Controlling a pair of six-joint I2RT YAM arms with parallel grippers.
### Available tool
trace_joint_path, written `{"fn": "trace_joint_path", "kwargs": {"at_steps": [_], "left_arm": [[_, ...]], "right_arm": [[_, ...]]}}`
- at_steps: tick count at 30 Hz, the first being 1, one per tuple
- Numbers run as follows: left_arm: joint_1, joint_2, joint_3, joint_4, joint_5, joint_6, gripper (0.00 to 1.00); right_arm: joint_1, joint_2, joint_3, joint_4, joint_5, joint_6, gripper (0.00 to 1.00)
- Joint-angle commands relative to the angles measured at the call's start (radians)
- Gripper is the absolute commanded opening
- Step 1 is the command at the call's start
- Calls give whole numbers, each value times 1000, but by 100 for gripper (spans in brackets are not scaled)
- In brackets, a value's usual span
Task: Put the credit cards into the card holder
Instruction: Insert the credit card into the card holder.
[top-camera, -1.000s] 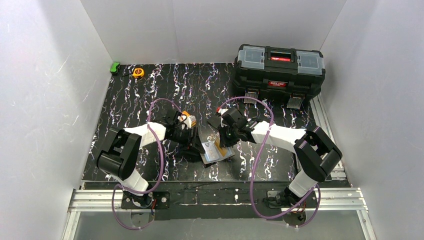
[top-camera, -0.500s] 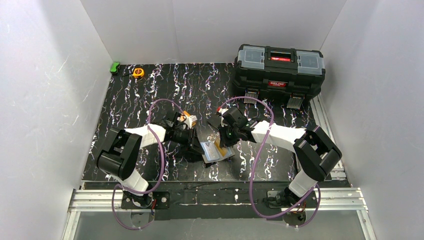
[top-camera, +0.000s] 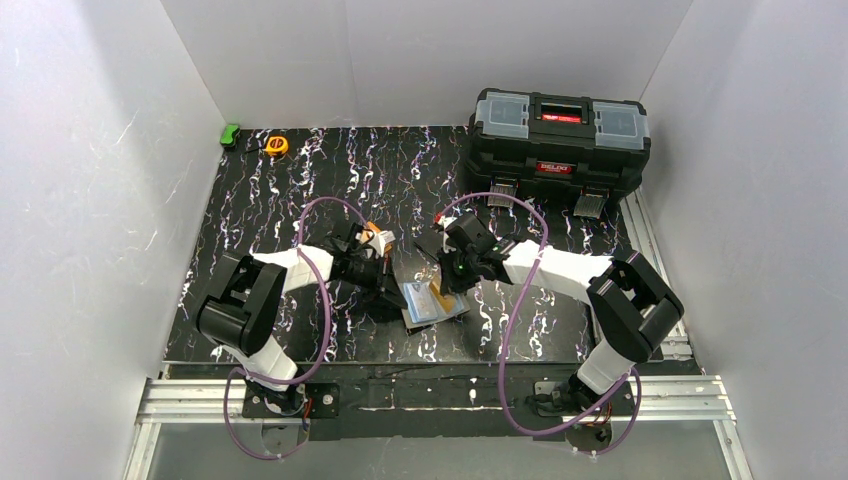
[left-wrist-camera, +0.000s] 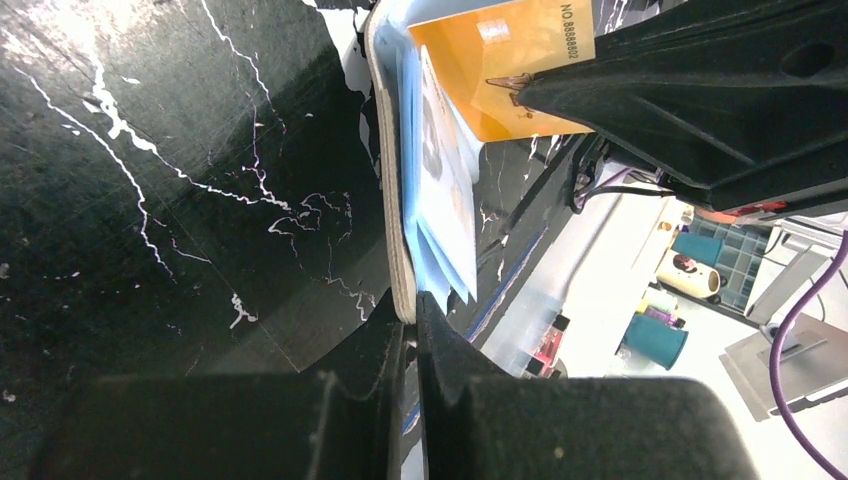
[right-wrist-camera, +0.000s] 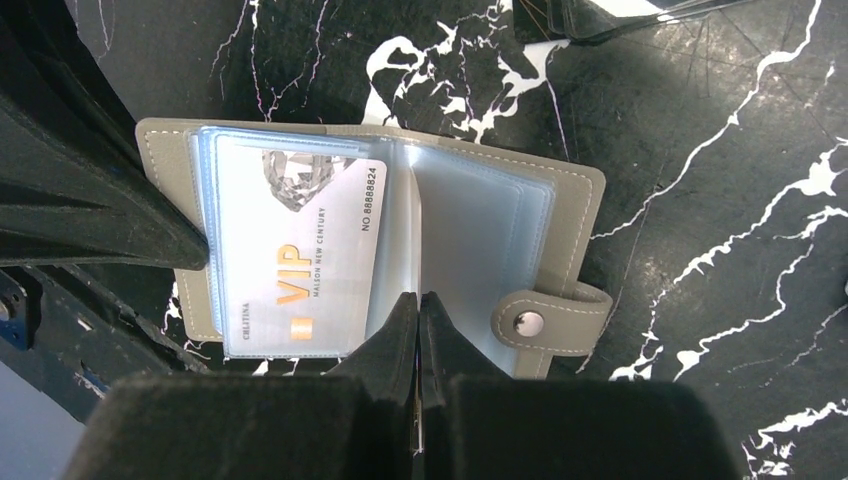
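The card holder (top-camera: 433, 303) is held open with its left edge raised off the bench (top-camera: 300, 190), between the two arms and near the front edge. The left pincer (left-wrist-camera: 410, 312) is closed on the holder's outer left edge, pinning that cover in place. The right pincer (right-wrist-camera: 418, 300) is closed too and sits right over the holder's middle fold. From the left wrist view it seems to be clamped on an orange card (left-wrist-camera: 500, 55) that stands on its edge above the clear sleeves. From the right wrist view that card shows only as a thin line, so the grip is a judgement. A white card (right-wrist-camera: 300, 250) already sits in a sleeve on the left half, next to the left pincer. The sleeves on the snap-tab side look empty. The holder's long axis runs across from one pincer to the other. The next move probably depends on lining the upright card's lower edge up with a free sleeve mouth beside the fold. That job falls to the right arm, since it is directly above.
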Motion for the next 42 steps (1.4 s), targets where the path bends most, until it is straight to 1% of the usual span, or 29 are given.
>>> {"fn": "trace_joint_path", "kwargs": {"at_steps": [1,8,15,22,29,42], "left_arm": [[-1,-47,36,-76,-23,-3,0],[-1,-85,68,-168,-60,-14,0],[-1,-99,72,-158,-60,-30,0],[-1,-104,62,-147,-65,-33,0],[-2,-105,56,-138,-73,-35,0],[-1,-108,52,-136,-79,-34,0]], "right_arm": [[-5,-36,49,-79,20,-8,1],[-5,-120,90,-113,45,6,1],[26,-143,137,-106,-44,17,1],[106,-110,192,-154,-61,-8,1],[174,-52,262,-246,2,-15,1],[211,18,333,-343,46,-18,1]]}}
